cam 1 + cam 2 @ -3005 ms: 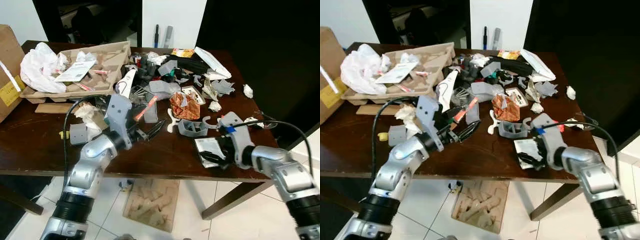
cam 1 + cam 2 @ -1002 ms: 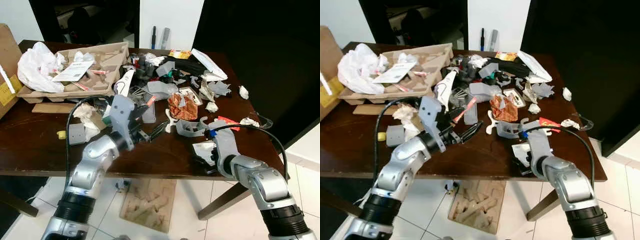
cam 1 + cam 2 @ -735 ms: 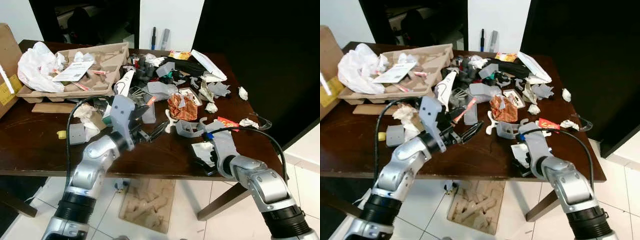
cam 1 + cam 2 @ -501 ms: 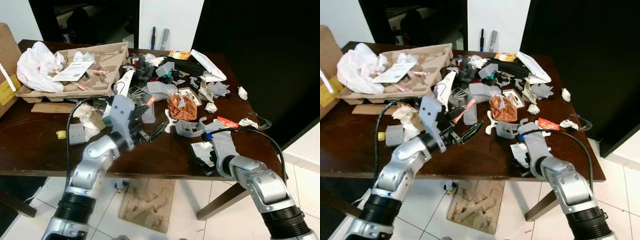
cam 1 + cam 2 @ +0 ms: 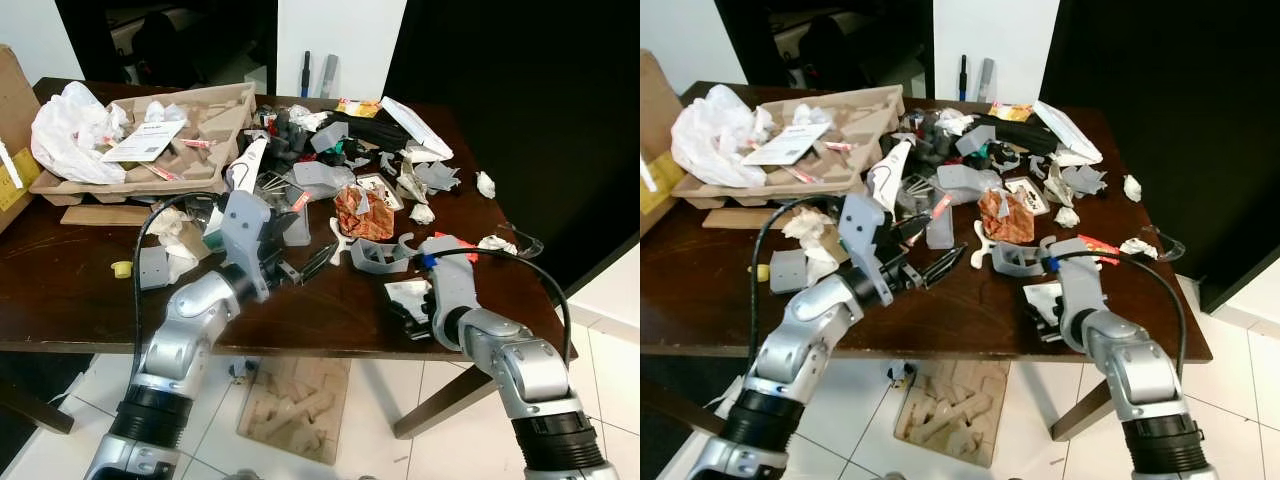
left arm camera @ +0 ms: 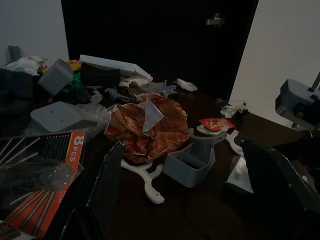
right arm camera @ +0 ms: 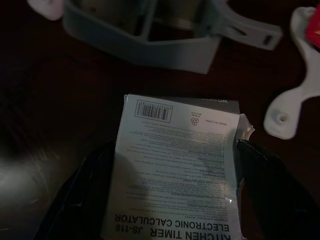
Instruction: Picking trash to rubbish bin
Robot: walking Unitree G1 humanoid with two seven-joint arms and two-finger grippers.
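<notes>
Cluttering dark wood table point(image 5: 60, 290), white tile floor point(image 5: 60, 440)

The head views are evenly lit and sharp, with soft daylight on the white wall point(image 5: 340, 40) and pale floor tiles point(image 5: 60, 440); the dark surface point(image 5: 80, 310) shows a dull sheen. Black doorways swallow detail. Both wrist views are dim and grainy. The printed card point(image 7: 175, 170) carries a faint grey glare, its near edge soft.
</notes>
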